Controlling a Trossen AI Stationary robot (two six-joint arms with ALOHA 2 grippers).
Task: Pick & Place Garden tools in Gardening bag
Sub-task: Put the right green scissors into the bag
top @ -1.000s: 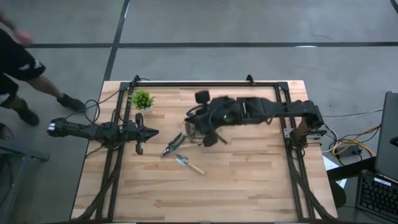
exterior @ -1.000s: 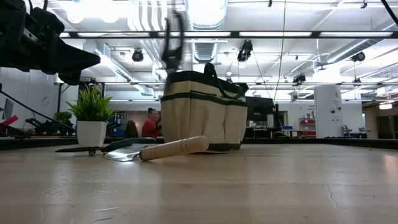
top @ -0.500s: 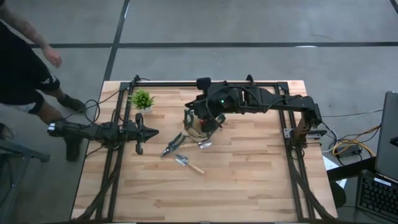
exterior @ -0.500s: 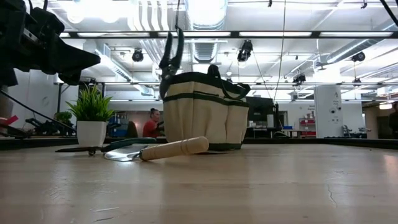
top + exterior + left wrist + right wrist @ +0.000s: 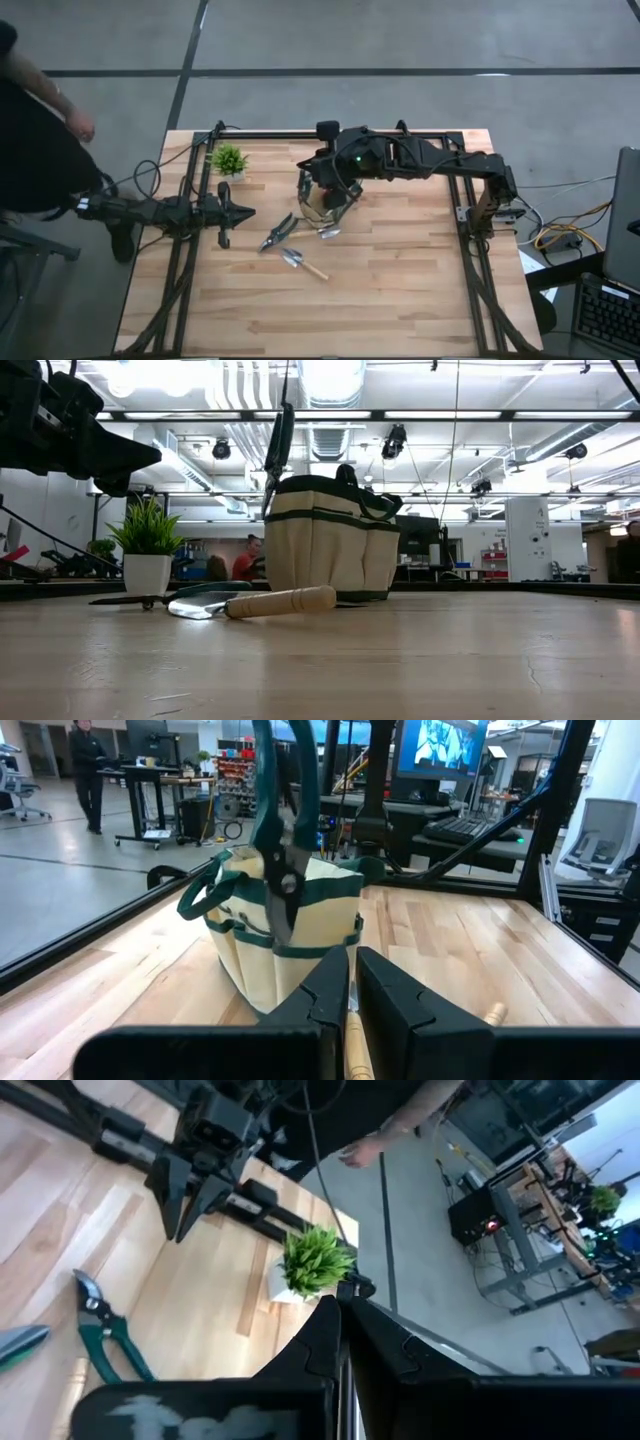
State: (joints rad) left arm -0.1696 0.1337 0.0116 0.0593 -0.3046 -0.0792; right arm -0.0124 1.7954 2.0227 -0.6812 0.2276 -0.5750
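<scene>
Pruners point(image 5: 285, 870) hang from the right gripper point(image 5: 335, 188), which is clamped on a thin cord above their green handles. The long axis is close to vertical and the blades point down. The gardening bag point(image 5: 322, 207) stands upright on the table, a little toward 12 o'clock from the table's middle in the high view. My gripper is right over it.

The tool is not over the middle of the bag's mouth. In the low view the pruners point(image 5: 279, 445) stand over the 9 o'clock edge of the gardening bag point(image 5: 330, 545), with the tip about level with the green-trimmed rim. From the left wrist view the blades overlap the near wall of the bag point(image 5: 245, 955). I cannot tell whether the tip is inside the rim, in an outer pocket, or just outside the fabric. I judge the drop needs a small shift toward 3 o'clock before release, or the tool may slide down the outside.

The left gripper point(image 5: 245, 212) waits at 9 o'clock from the bag, jaws together and pointing at it. A second pair of pruners point(image 5: 277, 232) and the trowel point(image 5: 303, 263) lie on the table at about 7 o'clock from the bag, between the two arms.
</scene>
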